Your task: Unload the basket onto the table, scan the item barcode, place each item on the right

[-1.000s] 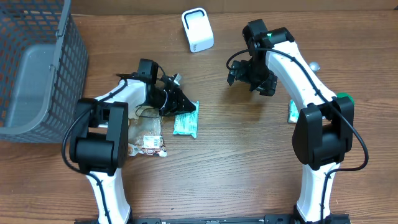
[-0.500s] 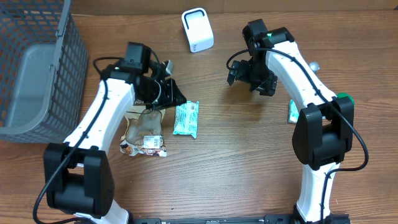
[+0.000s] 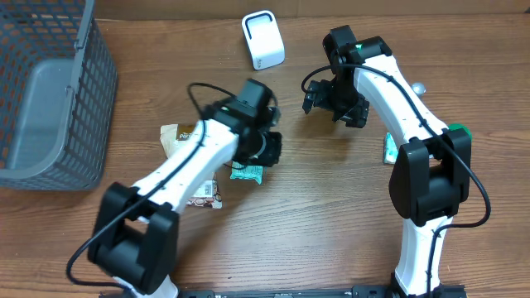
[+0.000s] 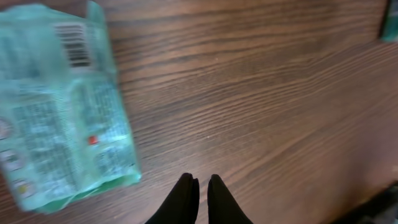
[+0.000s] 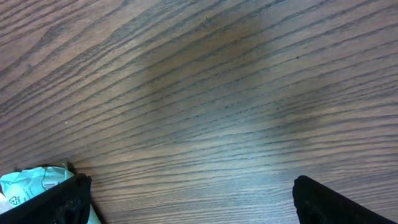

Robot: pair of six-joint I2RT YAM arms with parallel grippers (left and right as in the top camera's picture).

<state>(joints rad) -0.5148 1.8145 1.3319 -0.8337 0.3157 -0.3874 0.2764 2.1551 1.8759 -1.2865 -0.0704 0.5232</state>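
Observation:
A pale green packet lies flat on the wooden table, its barcode facing up near one end. In the overhead view the green packet is partly covered by my left arm. My left gripper hovers just to its right. In the left wrist view the left gripper is shut with nothing between its fingers, over bare wood. The white scanner stands at the back. My right gripper hangs open to the right of the scanner. Its wide-apart fingers hold nothing.
A grey mesh basket stands at the far left. A brown snack packet lies left of the green one. Another teal packet lies beside the right arm, and the right wrist view shows a teal packet at its lower left.
My left arm has risen and shifted a little to the right, its jaws staying close together and holding nothing. The right arm has not moved.

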